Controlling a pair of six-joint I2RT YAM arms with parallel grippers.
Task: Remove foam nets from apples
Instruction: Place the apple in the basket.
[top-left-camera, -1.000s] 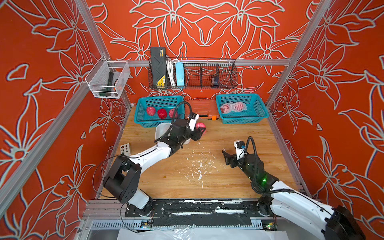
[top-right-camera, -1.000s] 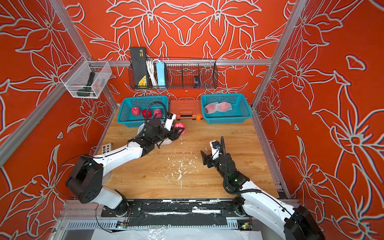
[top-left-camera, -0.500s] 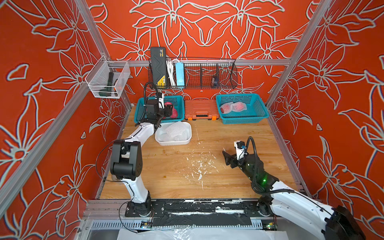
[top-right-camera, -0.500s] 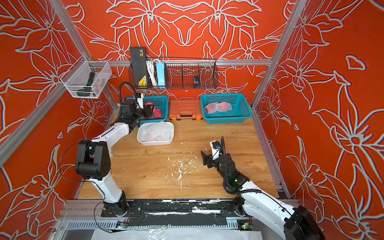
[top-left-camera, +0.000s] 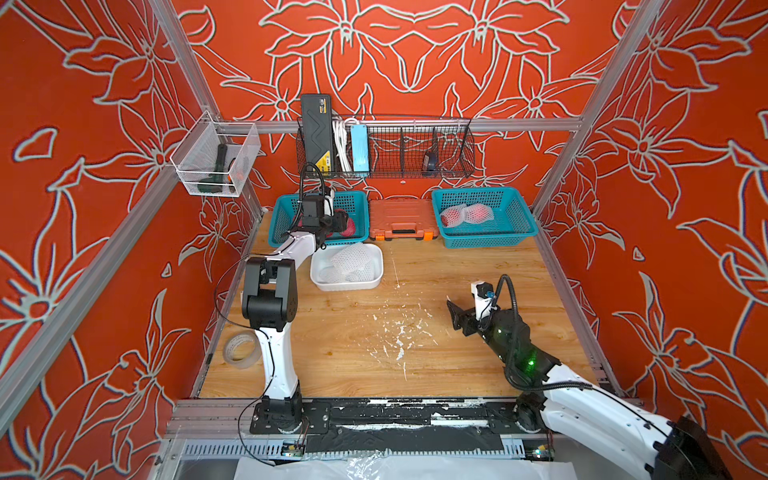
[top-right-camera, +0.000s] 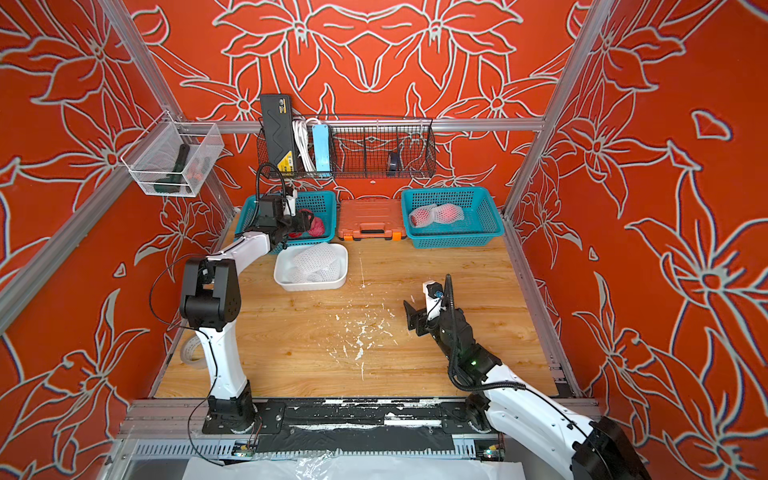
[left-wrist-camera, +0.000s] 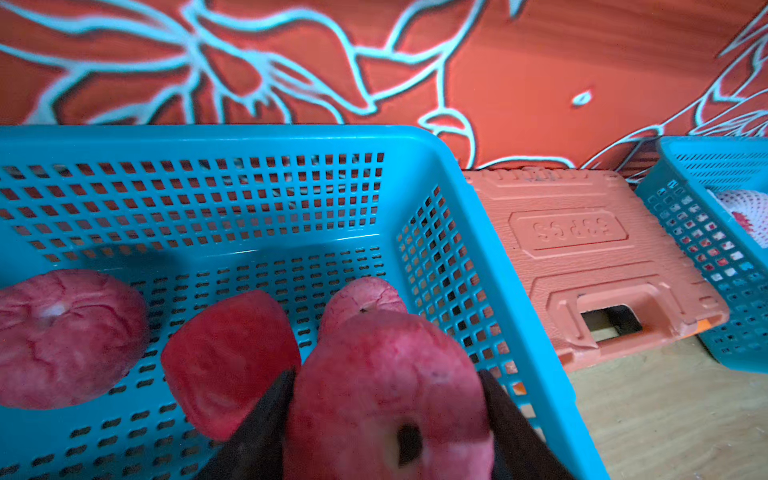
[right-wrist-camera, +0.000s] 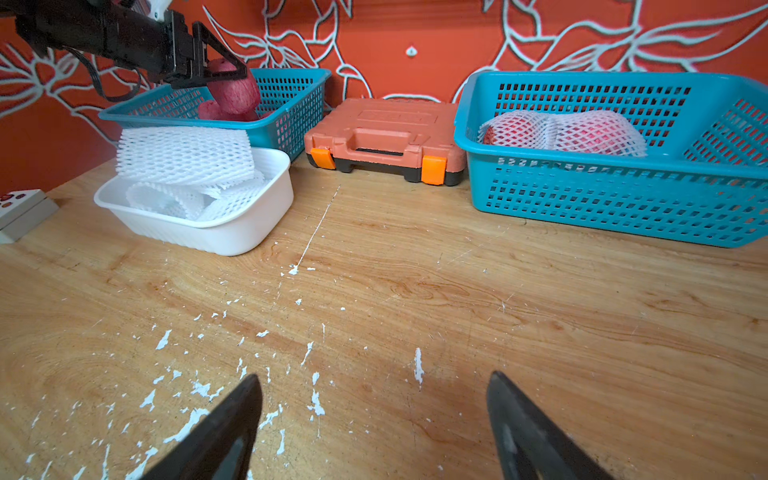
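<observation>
A: Two netted apples sat in the right teal basket; loose foam nets filled the white tub.
B: And the left end effector clamped a bare apple above the left teal basket. The right end effector gaped wide, empty, over the table.

The walls are orange-red with white outlined flowers. The bench is pale wood grain, speckled with white flecks. At eleven o'clock, a teal lattice basket shows apples in deep red and mottled pinkish red. At one o'clock, a second basket, also teal, shows red through white diamond mesh. At twelve, the case is orange with black trim and brighter orange latches. The foam nets and their tray are white. The left tool and right tool are black.
</observation>
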